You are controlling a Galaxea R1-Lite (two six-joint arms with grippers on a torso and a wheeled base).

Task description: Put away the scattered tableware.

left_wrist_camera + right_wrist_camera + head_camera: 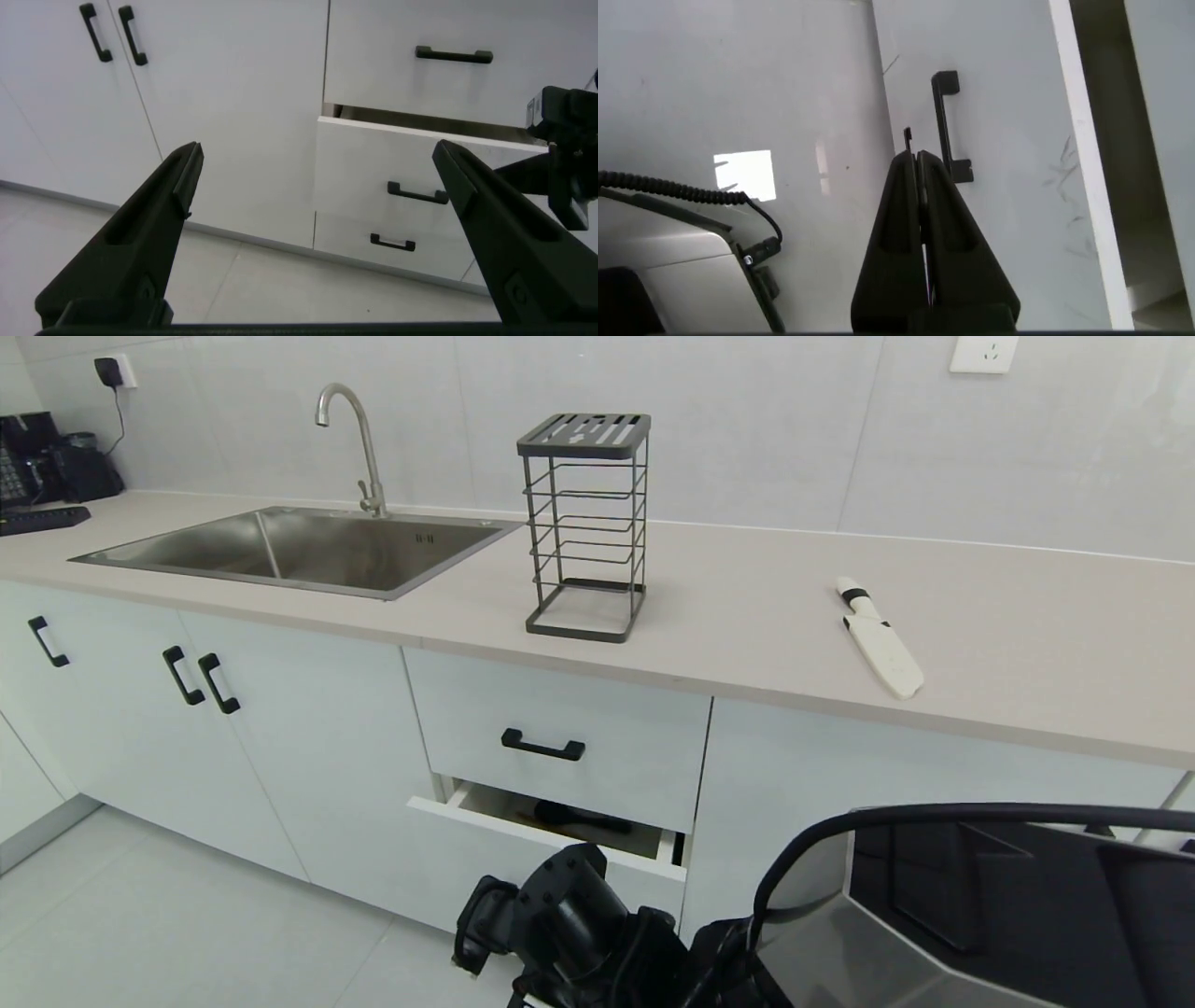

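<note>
Jaws of my left gripper (pixel 318 154) stand wide apart and hold nothing, low before the white cabinet, facing a partly open drawer (pixel 411 173). My right gripper (pixel 916 161) is pressed closed, its tip just beside a black handle (pixel 945 121). Higher, on the countertop (pixel 747 607), the white knife (pixel 882 639) lies flat at 2 o'clock. The wire rack (pixel 586 527) stands upright at 12 o'clock, well apart from it. The sink (pixel 299 549) is at 10 o'clock.
</note>
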